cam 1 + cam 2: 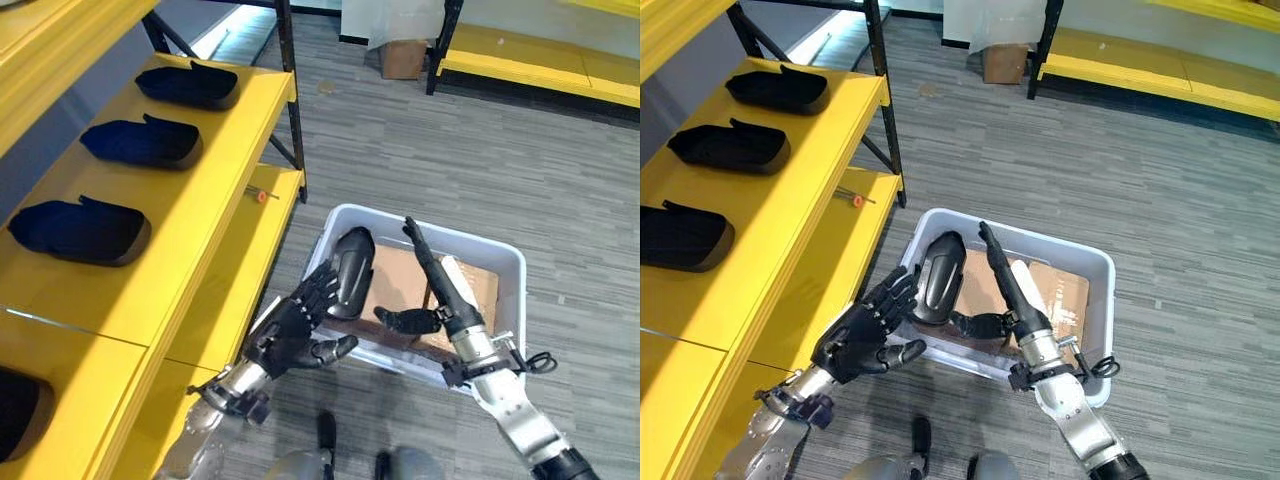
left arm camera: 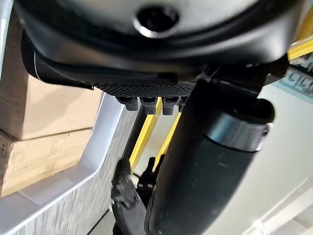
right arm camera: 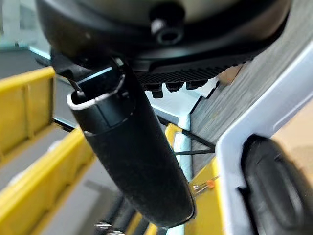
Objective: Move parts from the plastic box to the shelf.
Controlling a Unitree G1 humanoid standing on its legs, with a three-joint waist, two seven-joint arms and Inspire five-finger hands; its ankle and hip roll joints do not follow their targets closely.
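A pale plastic box [image 1: 497, 255] stands on the floor beside a yellow shelf [image 1: 200, 190]. A dark curved part [image 1: 351, 270] stands tilted at the box's left rim, also seen as the part [image 3: 274, 191] in the right wrist view. My left hand [image 1: 288, 326] is open, its straight fingers hovering above the box's left rim. My right hand [image 1: 442, 285] is above the box with its fingers straight and pointing up, and its thumb [image 1: 405, 320] reaches toward the part's lower end. Four similar dark parts [image 1: 145, 140] lie on the upper shelf board.
Brown cardboard [image 1: 400, 285] lines the box's bottom. A small orange-tipped tool [image 1: 262, 196] lies on the lower shelf board. A black shelf post [image 1: 290, 100] stands behind it. Farther off are a cardboard carton [image 1: 403, 58] and another yellow shelf [image 1: 540, 60].
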